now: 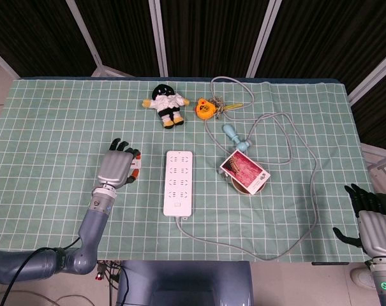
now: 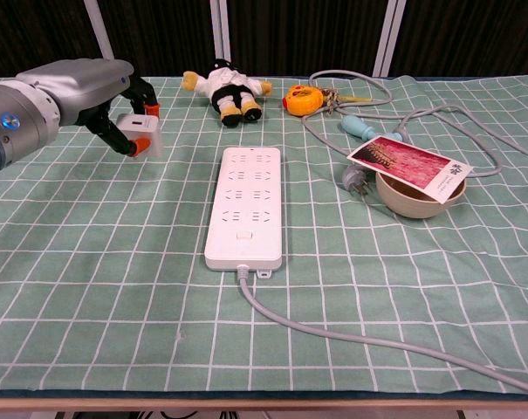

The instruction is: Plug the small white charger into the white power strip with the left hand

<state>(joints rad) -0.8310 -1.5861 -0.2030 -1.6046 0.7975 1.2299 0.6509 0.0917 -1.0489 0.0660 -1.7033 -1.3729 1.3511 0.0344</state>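
Chest view shows us our left hand (image 2: 89,96) gripping the small white charger (image 2: 140,133) at upper left, lifted off the surface; plugging into the white power strip (image 2: 244,205) remains.

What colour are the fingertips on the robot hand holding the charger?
Orange on the left robot hand gripping the charger; clearest in the chest view.

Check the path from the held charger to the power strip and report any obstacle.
Nothing visible blocks it. The left hand holds the small white charger above the cloth, left of the white power strip. Only bare green cloth lies between them.
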